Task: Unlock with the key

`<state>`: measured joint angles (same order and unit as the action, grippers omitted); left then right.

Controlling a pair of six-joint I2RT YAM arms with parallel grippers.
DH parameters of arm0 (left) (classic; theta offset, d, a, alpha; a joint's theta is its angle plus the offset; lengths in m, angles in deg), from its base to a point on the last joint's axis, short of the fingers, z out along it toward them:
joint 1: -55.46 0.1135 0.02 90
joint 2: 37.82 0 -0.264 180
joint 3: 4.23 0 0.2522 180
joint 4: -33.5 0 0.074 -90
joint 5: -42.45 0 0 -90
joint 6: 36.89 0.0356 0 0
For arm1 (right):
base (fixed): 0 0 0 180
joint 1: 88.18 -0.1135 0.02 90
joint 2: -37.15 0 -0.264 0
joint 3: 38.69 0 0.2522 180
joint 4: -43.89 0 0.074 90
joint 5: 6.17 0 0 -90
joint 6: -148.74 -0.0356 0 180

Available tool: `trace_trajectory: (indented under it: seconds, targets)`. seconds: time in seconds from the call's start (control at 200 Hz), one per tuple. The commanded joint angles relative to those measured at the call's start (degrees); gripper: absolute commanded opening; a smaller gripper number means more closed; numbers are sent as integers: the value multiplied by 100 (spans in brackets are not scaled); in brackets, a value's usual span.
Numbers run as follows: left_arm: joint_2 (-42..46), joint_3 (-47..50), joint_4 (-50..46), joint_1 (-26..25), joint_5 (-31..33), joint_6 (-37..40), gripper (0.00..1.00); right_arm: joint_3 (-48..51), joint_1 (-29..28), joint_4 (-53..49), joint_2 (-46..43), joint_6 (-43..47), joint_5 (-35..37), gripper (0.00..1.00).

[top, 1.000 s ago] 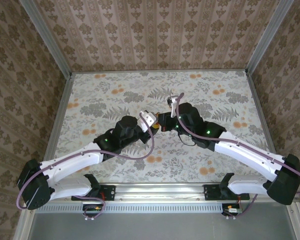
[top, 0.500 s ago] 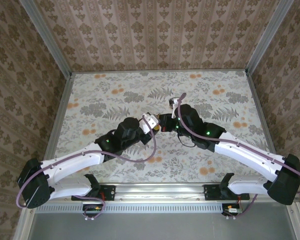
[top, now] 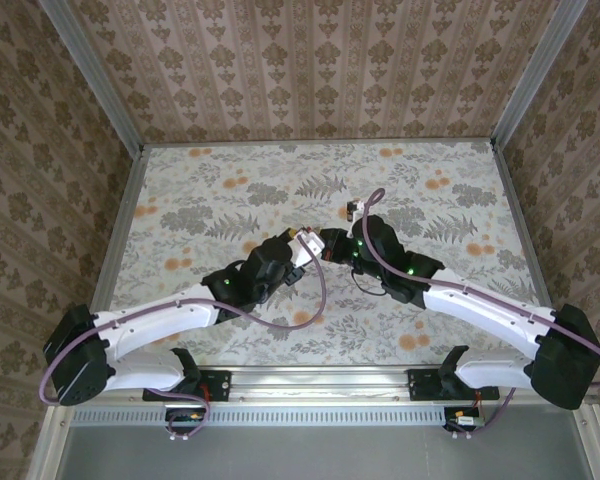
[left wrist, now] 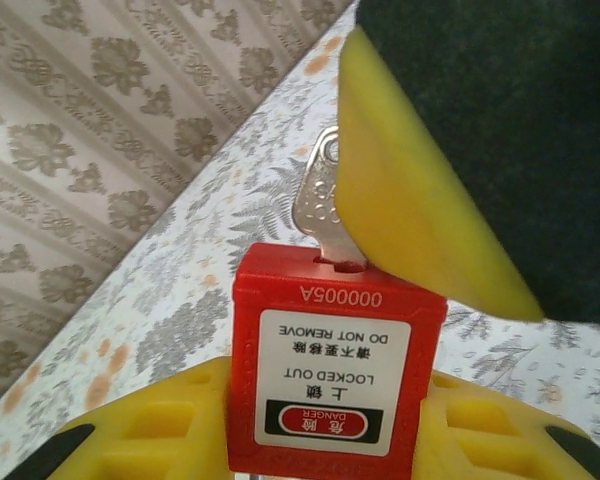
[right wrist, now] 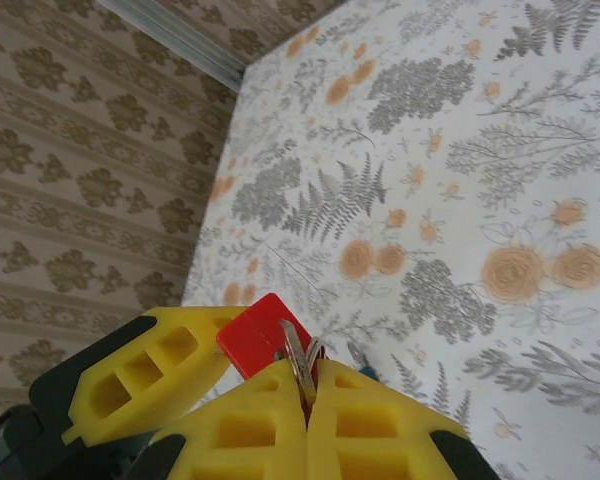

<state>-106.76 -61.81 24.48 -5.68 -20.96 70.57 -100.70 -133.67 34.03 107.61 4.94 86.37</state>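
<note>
One red padlock is clamped between the yellow pads of the left gripper, with its white label turned to the wrist camera and read upside down. The key is pinched in the right gripper, whose fingers are pressed together on it; its metal blade is set into the slot in the padlock's end face. Lock and key are held above the middle of the floral table.

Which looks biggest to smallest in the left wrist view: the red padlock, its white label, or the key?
1. red padlock
2. white label
3. key, only part of its blade showing
</note>
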Motion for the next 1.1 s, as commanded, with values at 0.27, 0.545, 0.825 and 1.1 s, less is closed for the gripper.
trace_trajectory:
  seconds: [0.27, 0.545, 0.825, 1.1]
  targets:
    - [-236, -460, 668, -742, -369, 1467, 23, 199, 294, -230, -79, -862, -897, 11]
    - [-540, -863, -651, -794, -435, 1052, 21, 562, 713, -508, -748, -627, -876, 30]
    - [-677, -1035, -1180, -811, -697, 719, 22, 880, 999, -673, -1457, -269, -946, 44]
    - [-889, -1142, -1320, -790, -861, 637, 22, 1257, 1280, -1050, -1912, -221, -1146, 48]
